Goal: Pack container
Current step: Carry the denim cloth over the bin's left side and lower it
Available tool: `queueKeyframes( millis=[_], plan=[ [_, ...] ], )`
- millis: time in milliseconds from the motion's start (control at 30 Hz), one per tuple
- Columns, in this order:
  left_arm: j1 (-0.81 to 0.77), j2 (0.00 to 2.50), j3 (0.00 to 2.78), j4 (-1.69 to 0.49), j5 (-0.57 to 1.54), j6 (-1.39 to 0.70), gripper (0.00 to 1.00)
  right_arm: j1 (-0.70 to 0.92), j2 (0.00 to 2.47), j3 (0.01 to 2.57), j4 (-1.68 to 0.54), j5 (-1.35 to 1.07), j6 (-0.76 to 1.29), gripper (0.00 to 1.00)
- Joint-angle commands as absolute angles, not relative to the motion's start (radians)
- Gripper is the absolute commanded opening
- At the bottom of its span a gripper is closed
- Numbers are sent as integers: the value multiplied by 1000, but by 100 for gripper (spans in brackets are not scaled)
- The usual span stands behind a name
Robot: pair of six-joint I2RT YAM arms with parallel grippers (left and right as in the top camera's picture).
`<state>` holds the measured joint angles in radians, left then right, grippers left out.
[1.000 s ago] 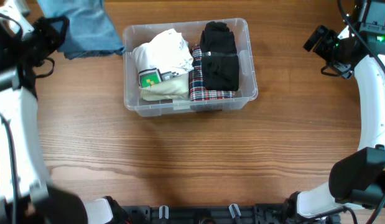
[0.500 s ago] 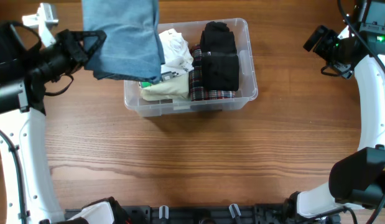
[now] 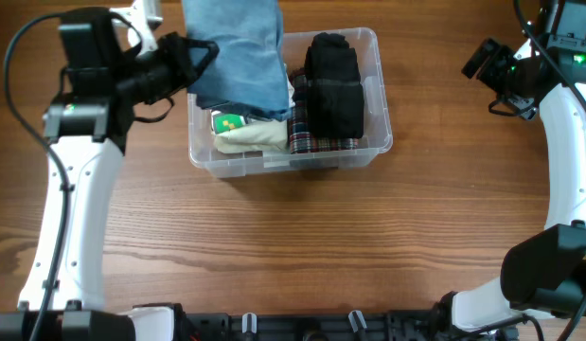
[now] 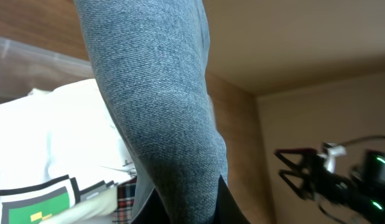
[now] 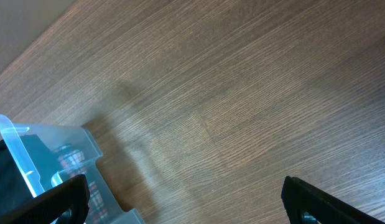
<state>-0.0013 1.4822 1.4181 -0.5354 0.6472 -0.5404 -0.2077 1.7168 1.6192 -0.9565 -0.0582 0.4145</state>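
A: Where was the container?

B: It stood on the worktop, in the middle of the far half. It was clear plastic, so the clothes showed through its walls.

A: What was the worktop like?

B: It was brown wood with a long grain that ran from side to side. In the right wrist view a pale, plain area showed beyond its far edge. The left wrist view showed a beige surface behind the worktop, but I could not tell if it was wall or floor.

A: And the left gripper?

B: It was closed on a blue denim cloth, with one dark finger on each side of the fabric. The cloth hung over the back left part of the container and covered much of a white garment there.

A: What else lay inside?

B: There was a green and white patch, a cream cloth at the front, a plaid cloth, and a black garment on the right side.

A: And the right gripper?

B: Its fingers were wide apart and held nothing. It was above bare wood, well apart from the right end of the container.
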Motion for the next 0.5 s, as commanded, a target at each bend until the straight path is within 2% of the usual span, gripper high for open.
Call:
queueKeyframes(
  millis=[0,167,467],
  plan=[
    [-54,1514,1438,-509,501,-621,4,-207,1731,1628,-954,-41,421,100],
    [-118,1567,1438,-508,400,-654,4,-207,1731,1628,-954,-41,421,100],
    [-155,1639,1420,-513,383,-663,4,-207,1731,1628,-954,-41,422,100]
  ],
)
